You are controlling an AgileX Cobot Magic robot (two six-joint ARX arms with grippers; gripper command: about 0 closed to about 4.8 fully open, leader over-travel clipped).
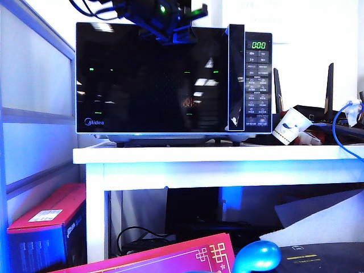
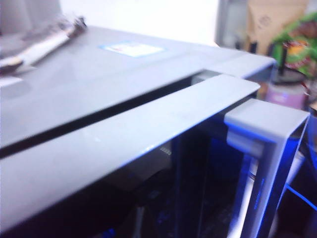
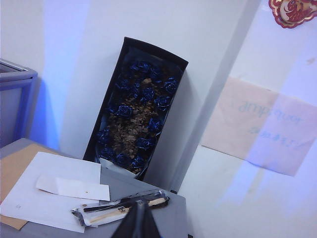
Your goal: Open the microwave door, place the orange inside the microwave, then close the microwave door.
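Left gripper [image 1: 170,25], with jaws pressed together and nothing between them, is seen in the exterior view in front of the upper part of the microwave door [image 1: 151,79], near the handle strip [image 1: 235,77]. In the left wrist view the door top [image 2: 129,134] appears very slightly parted from the microwave [image 2: 99,79] casing. The orange is not visible in any view. The right gripper [image 3: 136,223], likewise closed and empty, is held above a grey surface bearing papers [image 3: 54,191]. A slip off the glossy door edge is judged possible, the closed fingers having little purchase there.
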